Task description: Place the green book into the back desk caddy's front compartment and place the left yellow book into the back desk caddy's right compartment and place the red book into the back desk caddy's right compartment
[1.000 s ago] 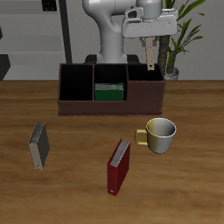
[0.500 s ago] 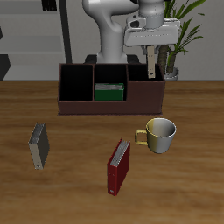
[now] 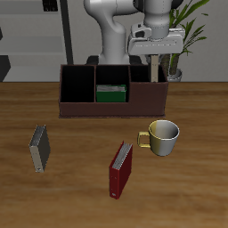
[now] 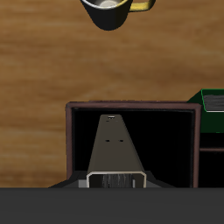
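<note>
The back desk caddy [image 3: 89, 109] stands at the table's back. The green book [image 3: 110, 93] lies in its front compartment [image 3: 111, 99], also visible in the wrist view as the green book [image 4: 213, 102]. My gripper [image 3: 158, 64] is shut on the left yellow book [image 4: 114, 144], a thin grey-tan book held upright and hanging down into the right compartment [image 4: 86, 131]. In the exterior view the caddy wall hides only the bottom end of this book. The red book [image 3: 120, 169] lies on the table near the front edge.
A yellow-and-white mug [image 3: 163, 136] stands in front of the caddy, also in the wrist view [image 4: 109, 9]. A darker grey twin book [image 3: 38, 147] lies on the table on the far side from the mug. A potted plant [image 3: 183, 40] stands behind the caddy.
My gripper has come down with the grey-tan book, which now hangs lower inside the caddy's end section. Everything else stays where it was.
</note>
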You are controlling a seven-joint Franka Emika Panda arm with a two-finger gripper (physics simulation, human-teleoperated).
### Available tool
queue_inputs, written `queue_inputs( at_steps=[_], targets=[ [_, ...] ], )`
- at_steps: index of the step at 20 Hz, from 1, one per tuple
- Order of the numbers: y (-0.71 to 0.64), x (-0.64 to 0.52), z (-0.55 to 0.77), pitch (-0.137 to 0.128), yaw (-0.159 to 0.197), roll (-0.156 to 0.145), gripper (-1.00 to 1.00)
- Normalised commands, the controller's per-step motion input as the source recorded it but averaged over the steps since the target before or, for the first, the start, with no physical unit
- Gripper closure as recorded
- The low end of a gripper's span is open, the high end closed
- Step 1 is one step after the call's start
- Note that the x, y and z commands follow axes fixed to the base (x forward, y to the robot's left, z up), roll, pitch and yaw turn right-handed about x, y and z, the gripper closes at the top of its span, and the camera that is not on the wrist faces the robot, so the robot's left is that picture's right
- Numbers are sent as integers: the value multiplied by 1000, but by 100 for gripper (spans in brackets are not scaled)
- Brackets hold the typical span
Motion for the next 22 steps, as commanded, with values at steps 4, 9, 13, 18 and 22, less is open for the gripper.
queue_inputs(
  at_steps=[4,9,13,18,22],
  targets=[
    [12,112,-236,47,11,-27,100],
    [37,40,-270,55,14,-8,100],
    [64,28,-309,54,23,-37,100],
    [72,-29,-219,82,-49,27,-100],
    [62,2,-159,89,-54,28,-100]
  ],
)
